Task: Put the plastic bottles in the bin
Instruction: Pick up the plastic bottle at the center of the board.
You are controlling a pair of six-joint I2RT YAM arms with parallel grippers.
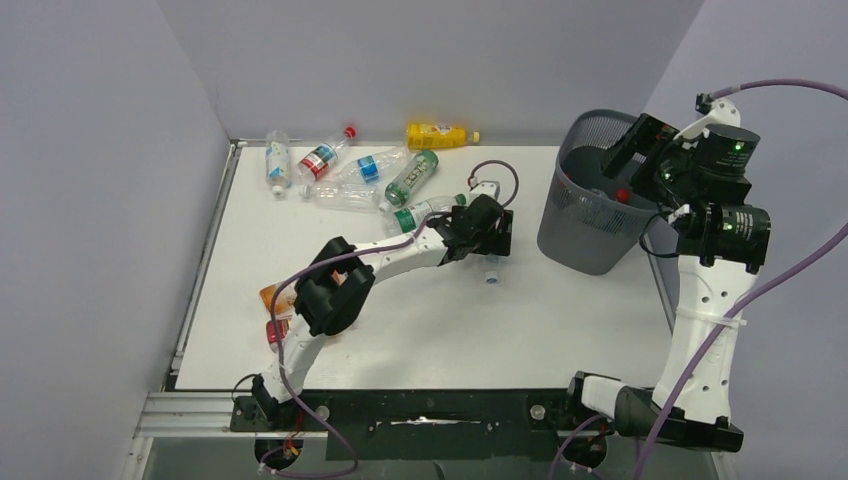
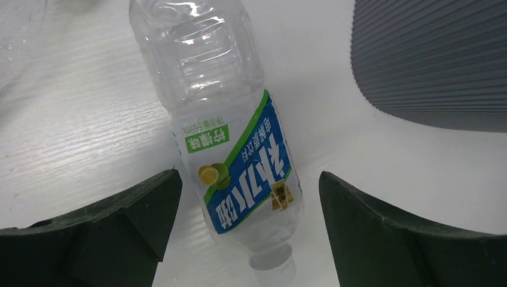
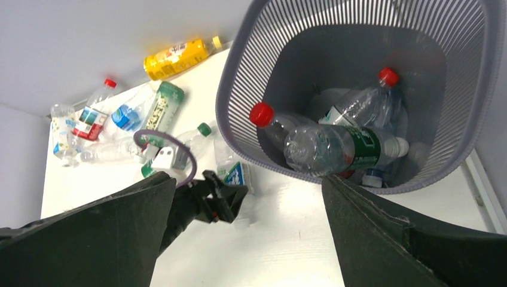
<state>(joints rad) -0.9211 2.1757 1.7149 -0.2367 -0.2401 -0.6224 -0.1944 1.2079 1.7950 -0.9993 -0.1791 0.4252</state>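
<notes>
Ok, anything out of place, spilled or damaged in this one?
Nothing looks spilled or broken. One oddity: an orange-labelled bottle lies beside a red-labelled one near the white table's left edge, partly hidden under the left arm's elbow, far from the cluster of plastic bottles at the far edge. Easy to overlook.

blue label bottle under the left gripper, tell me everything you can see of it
The blue label bottle is clear ribbed plastic, seemingly empty, with a pale cap. Its label is blue with white characters, a green edge and a lemon picture. It lies on its side on the white table, between the open fingers of the left gripper, untouched, apart from the bin.
</notes>
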